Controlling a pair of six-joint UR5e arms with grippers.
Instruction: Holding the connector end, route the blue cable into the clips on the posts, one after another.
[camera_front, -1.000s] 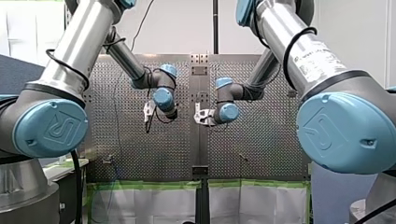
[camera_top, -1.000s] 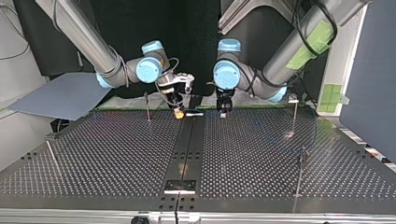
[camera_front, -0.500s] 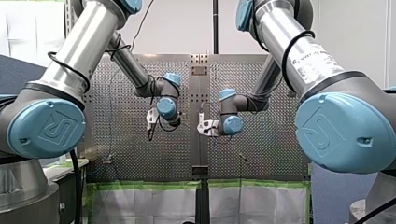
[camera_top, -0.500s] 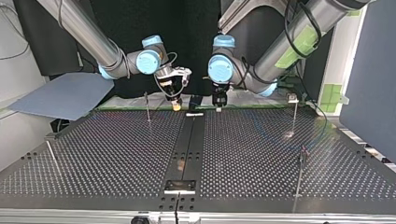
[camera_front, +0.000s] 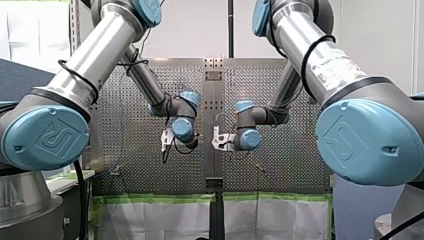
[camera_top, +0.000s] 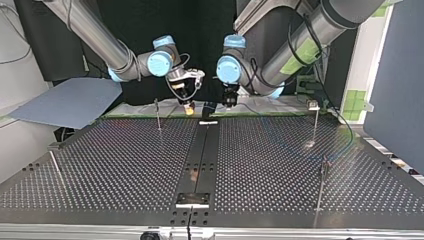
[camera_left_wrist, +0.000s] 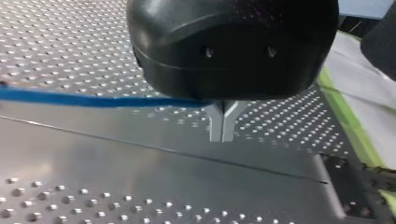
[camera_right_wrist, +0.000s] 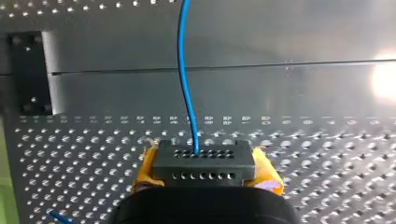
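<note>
Between the yellow pads of my right gripper sits a dark connector with two rows of small holes, pinched from both sides. The gripper's black body cuts off its lower part. From the upper row the blue cable runs ahead over the perforated table and out of the right wrist view. A short blue stub shows beside the gripper body, too little of it to tell what it is.

My left gripper has its metal fingers pressed together at the tips. The cable comes in from one side and ends at the fork just above them, clamped there. The bulky black body hides where it goes on from that point.

Only the wrist views show the cable plainly. In the top view both grippers hang close together over the table's far edge, and no cable can be made out between them. That view shows the thin posts – one near my right gripper, another at the view's right – but what sits on their tops is too small to make out.

The front view hides both sets of fingers behind the wrists. A white label on my right arm carries print too small to read, and the blue joint caps bear a raised logo.
</note>
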